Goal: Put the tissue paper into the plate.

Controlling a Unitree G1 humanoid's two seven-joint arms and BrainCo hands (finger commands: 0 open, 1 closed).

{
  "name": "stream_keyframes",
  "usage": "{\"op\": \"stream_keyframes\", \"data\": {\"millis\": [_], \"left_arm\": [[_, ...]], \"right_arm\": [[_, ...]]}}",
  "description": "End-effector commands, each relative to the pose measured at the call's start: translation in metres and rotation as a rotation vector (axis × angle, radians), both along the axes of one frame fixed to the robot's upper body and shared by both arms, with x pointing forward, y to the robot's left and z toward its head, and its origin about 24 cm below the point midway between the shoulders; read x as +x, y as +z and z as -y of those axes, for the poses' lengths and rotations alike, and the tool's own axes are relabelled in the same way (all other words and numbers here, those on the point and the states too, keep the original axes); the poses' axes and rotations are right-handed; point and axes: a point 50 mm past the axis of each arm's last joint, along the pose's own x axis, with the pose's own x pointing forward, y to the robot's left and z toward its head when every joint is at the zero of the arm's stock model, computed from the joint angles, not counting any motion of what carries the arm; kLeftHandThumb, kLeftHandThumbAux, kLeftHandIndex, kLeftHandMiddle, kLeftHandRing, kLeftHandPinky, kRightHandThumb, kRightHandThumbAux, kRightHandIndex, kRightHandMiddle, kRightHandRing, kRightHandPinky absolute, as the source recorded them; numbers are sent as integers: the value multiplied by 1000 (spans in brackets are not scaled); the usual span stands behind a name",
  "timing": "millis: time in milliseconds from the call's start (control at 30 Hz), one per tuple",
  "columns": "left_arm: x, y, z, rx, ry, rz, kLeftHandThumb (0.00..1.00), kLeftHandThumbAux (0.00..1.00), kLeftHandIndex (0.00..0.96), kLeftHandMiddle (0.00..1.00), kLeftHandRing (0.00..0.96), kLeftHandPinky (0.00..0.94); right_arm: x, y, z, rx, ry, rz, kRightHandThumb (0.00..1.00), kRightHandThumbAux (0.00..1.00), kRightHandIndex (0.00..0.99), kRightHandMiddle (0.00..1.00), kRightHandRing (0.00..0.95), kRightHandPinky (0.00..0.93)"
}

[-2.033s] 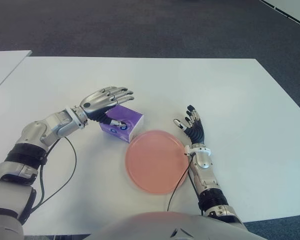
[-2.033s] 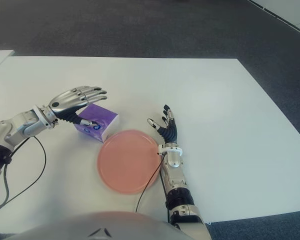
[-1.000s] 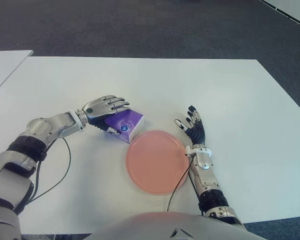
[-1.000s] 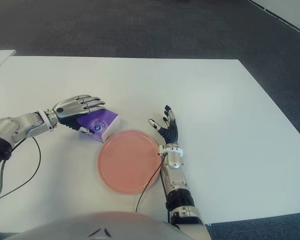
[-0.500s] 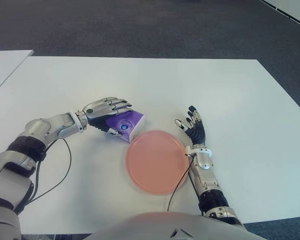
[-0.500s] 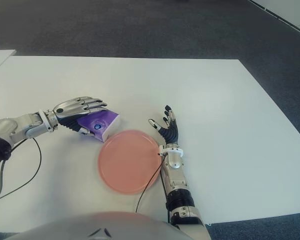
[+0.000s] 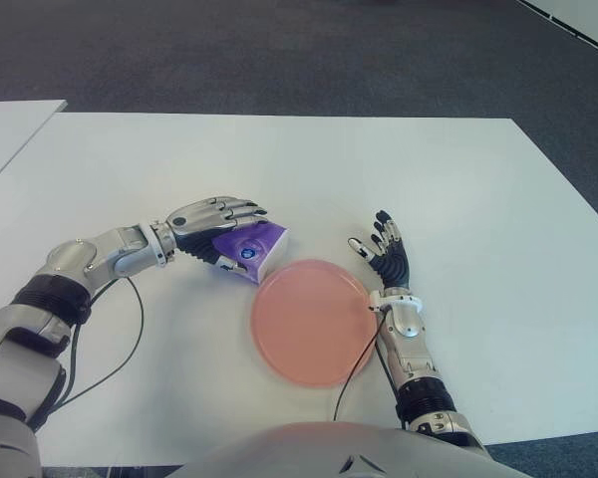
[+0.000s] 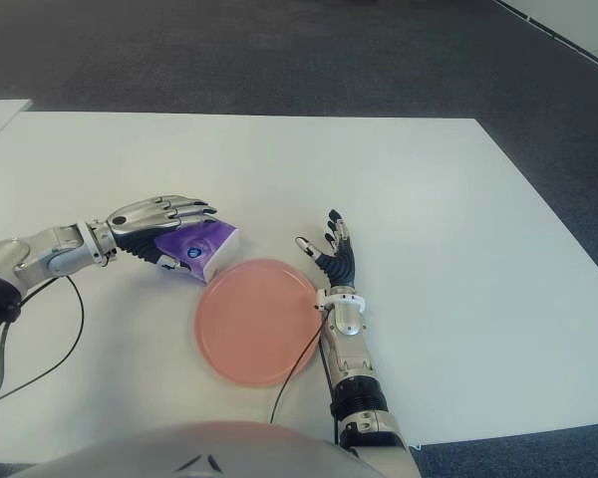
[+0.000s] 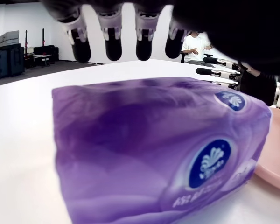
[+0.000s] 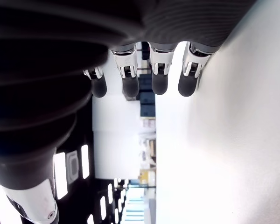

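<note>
The white table (image 7: 458,179) is the biggest thing here. Next is the pink plate (image 7: 309,324), flat and with nothing in it, just past the fingertips of the left hand (image 7: 211,221) on the side toward the robot's body. The right hand (image 7: 383,257) shows at the plate's far edge, beside it on the right, fingers spread & holding nothing.

The purple tissue pack (image 7: 247,247) sits under the left hand, turned at an angle. It is on the table, just beside the plate rim, not in it yet. In the left wrist view the four fingers (image 9: 113,35) are spread open above the pack (image 9: 154,140). The hand looks open, not closed on it yet.

To do this step well: the pack is soft, so squeeze firm but not hard. Lift it clear of the rim, move it over the plate's middle, then let go low.
</note>
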Motion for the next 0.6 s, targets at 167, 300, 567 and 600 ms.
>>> {"op": "stream_keyframes", "data": {"millis": [167, 300, 567, 600], "left_arm": [[-6, -5, 1, -8, -11, -68, 201, 230, 0, 0, 0, 0], [-8, -5, 1, -9, -17, -81, 217, 229, 0, 0, 0, 0], [-15, -6, 1, 2, -17, -104, 233, 234, 0, 0, 0, 0], [-16, -7, 1, 6, -17, -106, 235, 236, 0, 0, 0, 0]], "right_arm": [[-22, -36, 2, 7, -17, -202, 128, 731, 53, 38, 2, 7], [-22, -36, 2, 11, -18, -200, 127, 734, 53, 40, 6, 20], [-23, -35, 3, 13, -7, -194, 122, 738, 53, 40, 9, 18], [-22, -35, 3, 13, -8, -195, 122, 740, 53, 39, 9, 17]]}}
